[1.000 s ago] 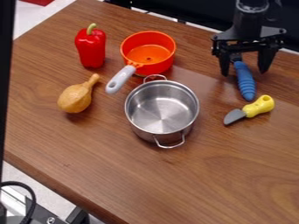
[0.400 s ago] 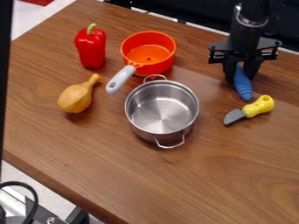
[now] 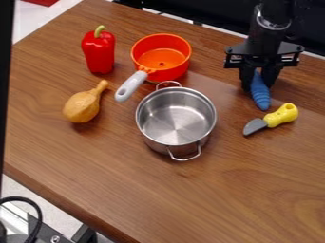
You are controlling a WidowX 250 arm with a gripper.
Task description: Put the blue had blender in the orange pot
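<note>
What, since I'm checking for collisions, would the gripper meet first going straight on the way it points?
Most likely the wooden tabletop: the gripper points down, its fingers around the blue hand blender; any gap is unclear.

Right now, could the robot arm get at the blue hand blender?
Probably yes: its gripper is around the upper end of the blue hand blender, and the yellow-handled toy knife lies near the lower end, not across it.

Five kinds of thing, six pieces in all, are at the counter (image 3: 127, 194): two pots — one orange pot (image 3: 171, 74) with one long handle (image 3: 130, 86), one steel pot (image 3: 156, 143) with two loop handles (image 3: 185, 158) — and a single piece of each other kind: one red pepper (image 3: 99, 54), one tan toy chicken drumstick (image 3: 82, 106), one blue hand blender (image 3: 260, 96), one yellow-handled knife (image 3: 280, 116).
</note>
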